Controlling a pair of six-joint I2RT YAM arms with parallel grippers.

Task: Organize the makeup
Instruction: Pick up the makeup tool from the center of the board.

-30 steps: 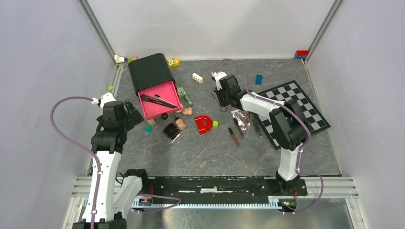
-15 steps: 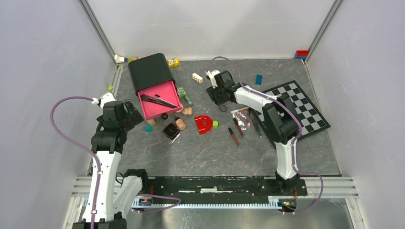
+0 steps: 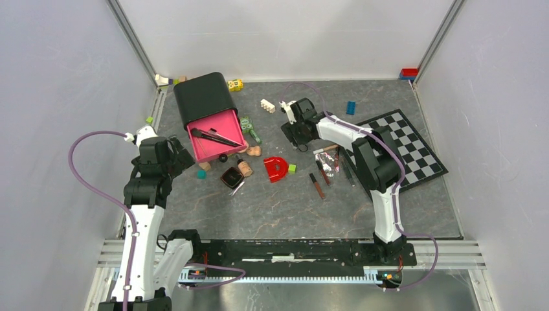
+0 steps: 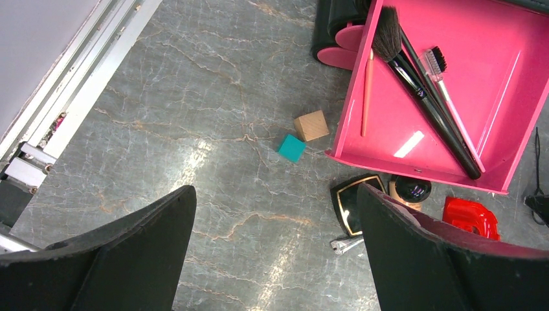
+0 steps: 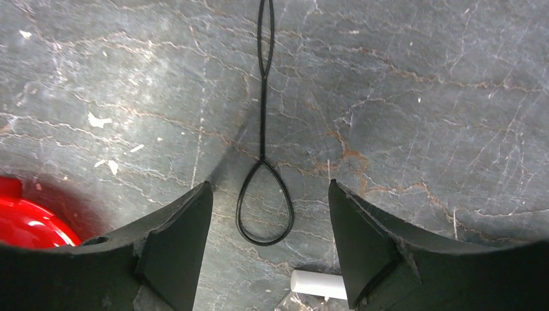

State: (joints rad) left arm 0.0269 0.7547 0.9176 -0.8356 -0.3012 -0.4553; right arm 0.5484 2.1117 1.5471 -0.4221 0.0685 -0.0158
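The right end effector [image 5: 267, 194], spread open, is hovering astride a thin black loop [image 5: 262, 123] on the worktop [image 5: 421, 97], seemingly lining up a pick: lower, then clench.

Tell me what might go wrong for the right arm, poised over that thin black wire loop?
1. The black wire loop lies flat on the table between the fingers of the open right gripper. Being so thin, it may slip out as they close, or the fingertips may scrape the table.
2. A white stick lies close beside the fingers and could get knocked.
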